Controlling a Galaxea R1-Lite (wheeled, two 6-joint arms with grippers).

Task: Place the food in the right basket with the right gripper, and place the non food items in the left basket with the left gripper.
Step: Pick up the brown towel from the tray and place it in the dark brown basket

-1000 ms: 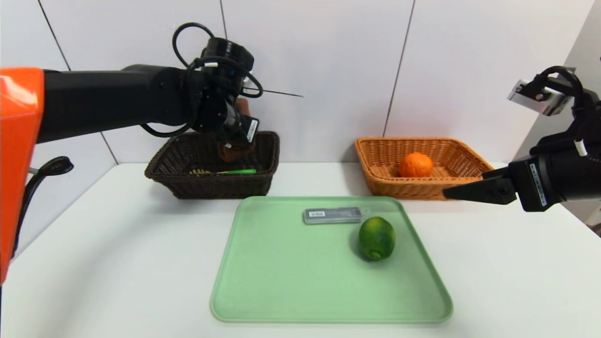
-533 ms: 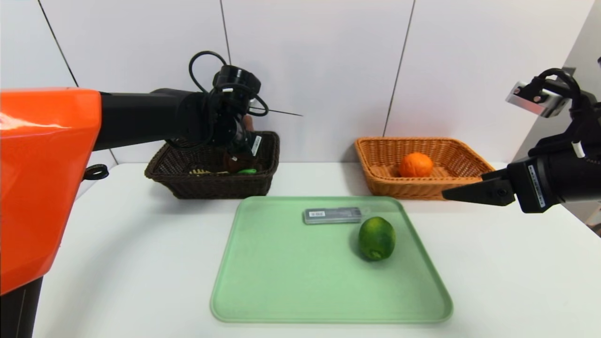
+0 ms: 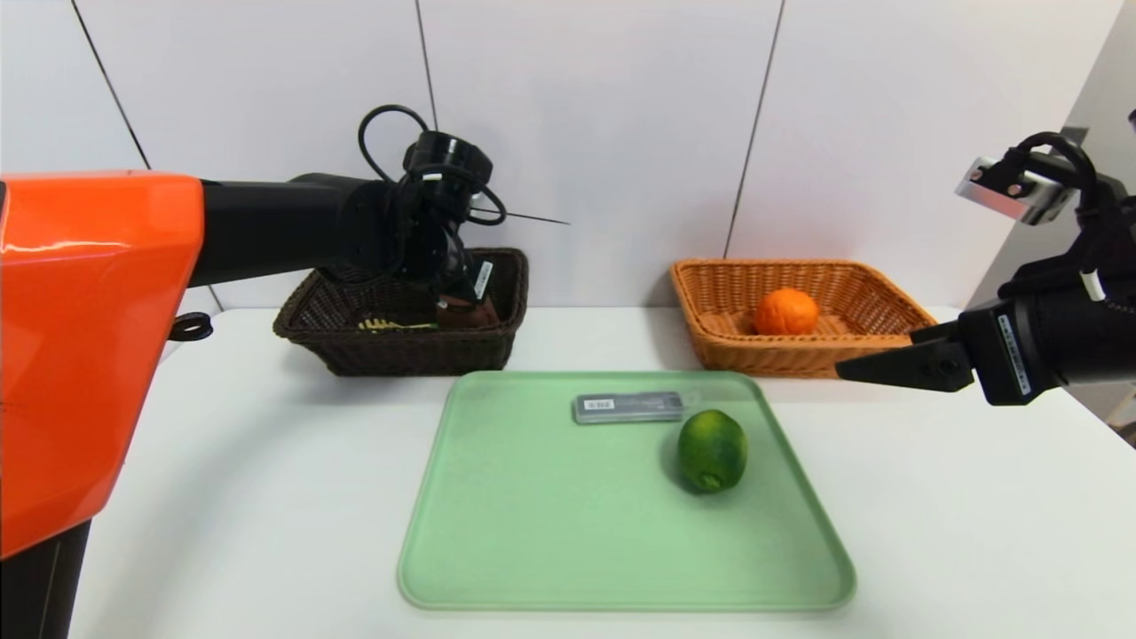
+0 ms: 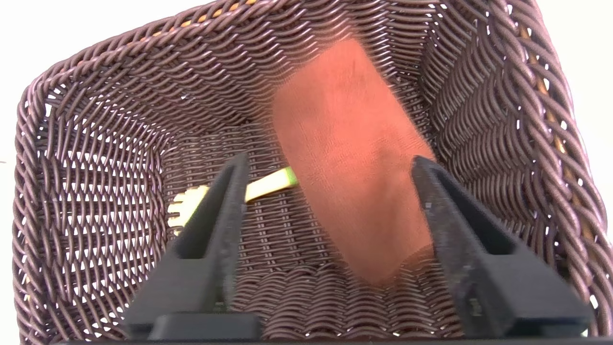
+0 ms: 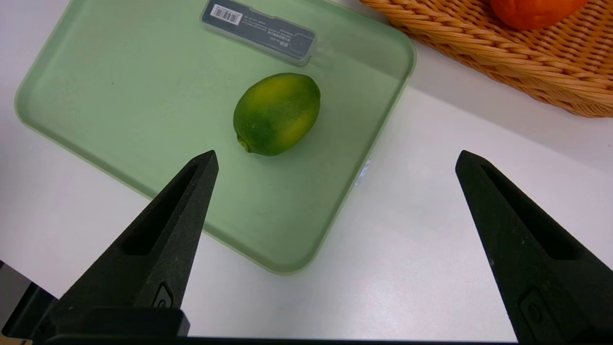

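While the left pincer (image 4: 330, 167) gapes, brown cloth (image 4: 349, 158) drops into the dark basket (image 4: 96, 143).

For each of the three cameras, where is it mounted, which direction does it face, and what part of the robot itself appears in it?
Head view: looks forward and down at the white table; both arms show.
Left wrist view: looks into the dark brown wicker basket at a rust-brown cloth; open left gripper shows.
Right wrist view: looks at the pale green plastic tray and green lime; open right gripper shows.
Shared: head and right wrist views both show the lime.
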